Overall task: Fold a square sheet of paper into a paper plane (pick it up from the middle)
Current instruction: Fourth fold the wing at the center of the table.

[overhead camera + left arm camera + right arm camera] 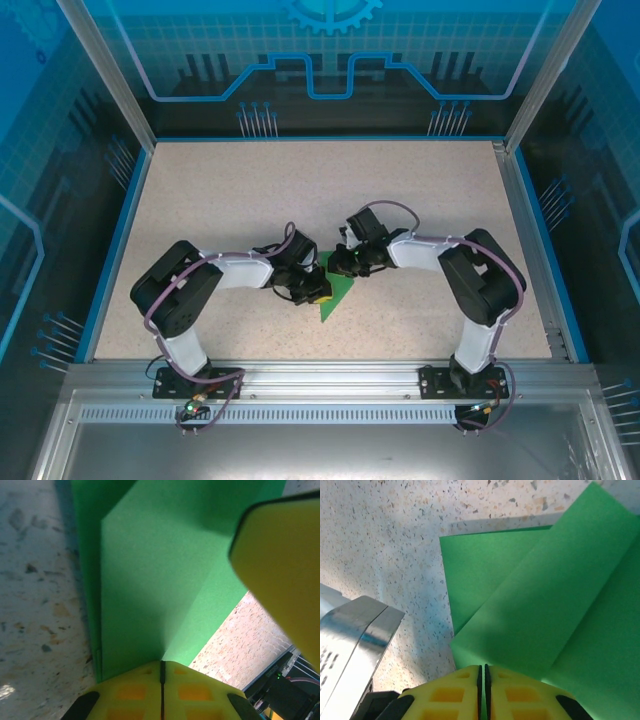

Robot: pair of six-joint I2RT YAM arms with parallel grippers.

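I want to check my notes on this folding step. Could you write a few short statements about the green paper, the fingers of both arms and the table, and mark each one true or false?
1. The bright green folded sheet of paper is between the two arms, over the speckled beige table. True.
2. The left arm's yellow fingers stand wide open above the paper. False: they are shut on the paper.
3. The right arm's yellow fingers are shut on the paper. True.
4. The paper is one flat, unfolded square. False: overlapping folded layers show, and its near end comes to a point.
5. The paper is at the far edge of the table. False: it is in the near half, close to the arms.
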